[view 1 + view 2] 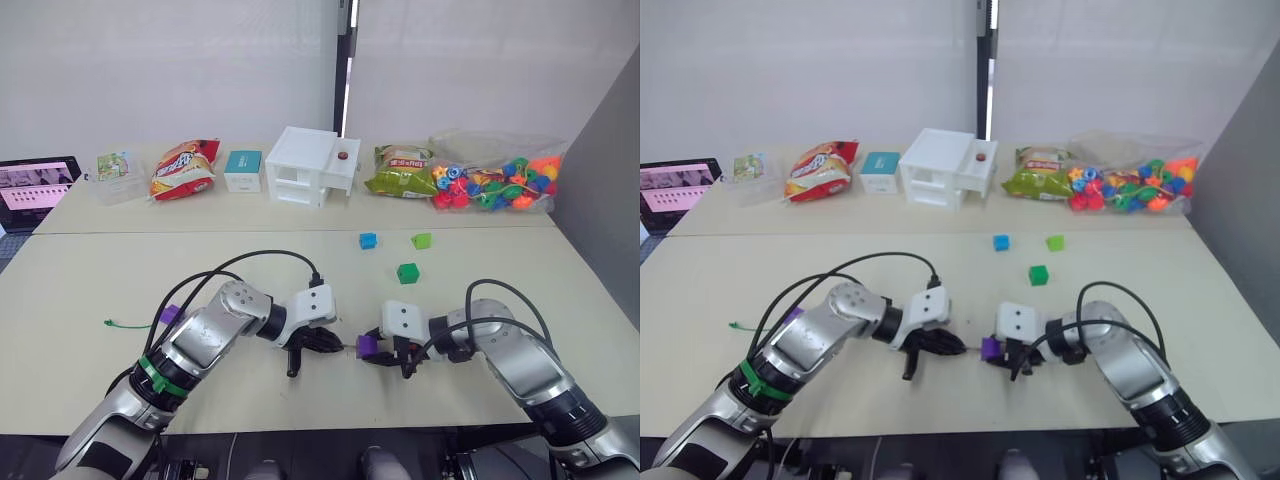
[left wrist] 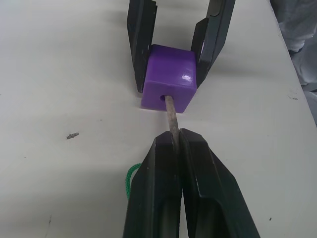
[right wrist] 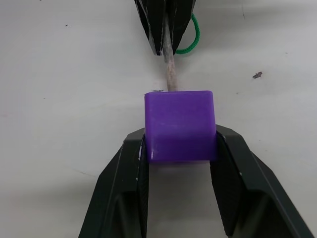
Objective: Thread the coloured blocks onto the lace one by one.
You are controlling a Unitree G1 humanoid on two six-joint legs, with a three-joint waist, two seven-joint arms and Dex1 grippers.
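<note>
Two silver-grey metal arms with rounded segmented casings; white box-shaped wrist housings behind each black two-fingered left gripper (image 1: 318, 343) and right gripper (image 1: 385, 357); thick black cables looping over both forearms; a green band around the left forearm.

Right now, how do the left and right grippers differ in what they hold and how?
The left gripper is shut on the lace's stiff tip, fingers nearly touching; the right gripper is shut on a purple block, fingers spread across its sides. The left feeds the tip into the block's hole; the right only steadies the block on the table. Both have two black fingers and face each other low over the table.
</note>
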